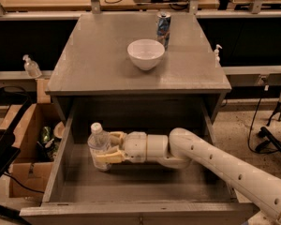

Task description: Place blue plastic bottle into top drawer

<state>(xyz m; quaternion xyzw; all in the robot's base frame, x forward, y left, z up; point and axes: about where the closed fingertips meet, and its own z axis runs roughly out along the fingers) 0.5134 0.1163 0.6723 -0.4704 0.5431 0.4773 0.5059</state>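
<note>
The blue plastic bottle (99,143), clear with a white cap, stands upright inside the open top drawer (131,182), toward its left side, with its base low near the drawer floor. My gripper (103,148) reaches in from the right with its yellowish fingers (110,156) opening around the bottle's body. The white arm (210,165) stretches across the drawer from the lower right.
On the grey cabinet top (93,64) stand a white bowl (145,53) and a blue-and-white can (163,24). A small pump bottle (31,66) sits on the left shelf, another (217,52) at the right. A cardboard box (25,139) stands left of the drawer.
</note>
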